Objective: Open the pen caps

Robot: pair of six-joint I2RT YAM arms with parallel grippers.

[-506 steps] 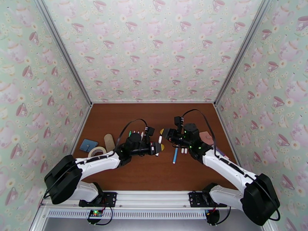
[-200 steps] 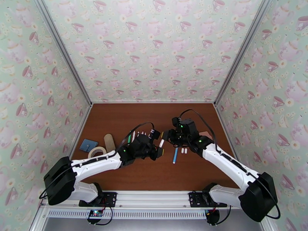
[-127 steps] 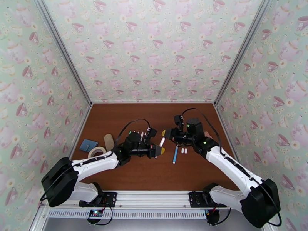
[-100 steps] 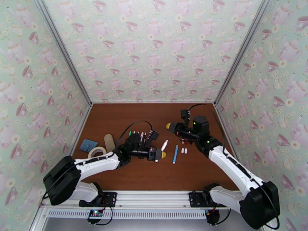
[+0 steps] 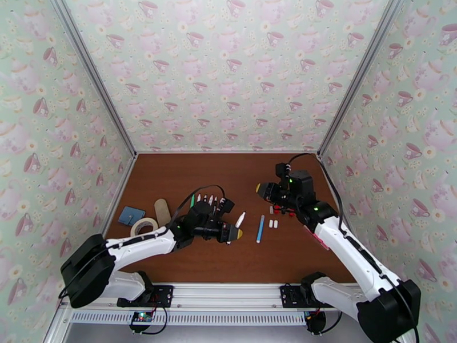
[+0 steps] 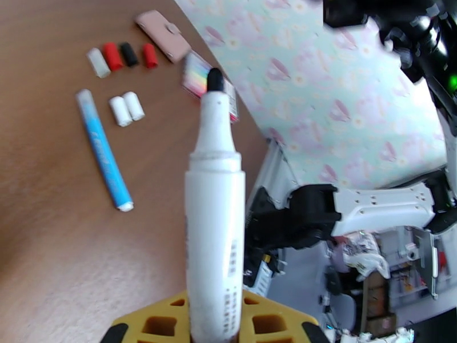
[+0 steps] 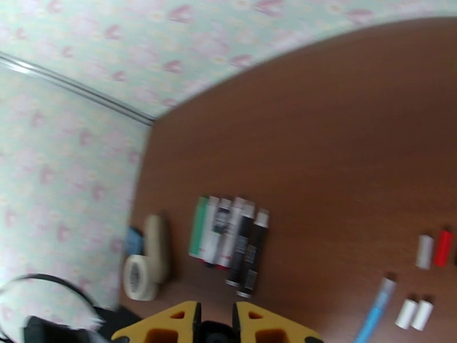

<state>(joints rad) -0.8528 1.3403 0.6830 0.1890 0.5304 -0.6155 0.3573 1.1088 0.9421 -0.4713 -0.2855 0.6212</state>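
Note:
My left gripper [image 5: 235, 233] [image 6: 214, 307] is shut on a white pen [image 5: 240, 219] [image 6: 213, 224] whose black tip is bare and points up and away. Off to the right, my right gripper [image 5: 261, 190] [image 7: 216, 322] is raised and shut on a small dark pen cap [image 7: 215, 336], barely visible between its yellow fingers. A row of several pens [image 5: 207, 199] [image 7: 228, 235] lies behind the left gripper. A blue pen [image 5: 260, 228] [image 6: 103, 150] lies between the arms, with two white caps [image 5: 273, 224] [image 6: 127, 108] beside it. Beyond them lie white, red and black caps [image 5: 278, 210] [image 6: 121, 56].
At the left of the table lie a tape roll [image 5: 143, 225] [image 7: 137, 275], a beige lump [image 5: 162, 210] and a blue square pad [image 5: 131, 215]. A pink wallet [image 6: 163, 35] and a colourful card [image 6: 194, 72] lie near the right wall.
The two grippers met at the white pen, then drew apart. The cap came off: the left gripper stayed about where it was with the pen, and the right gripper rose and moved right.

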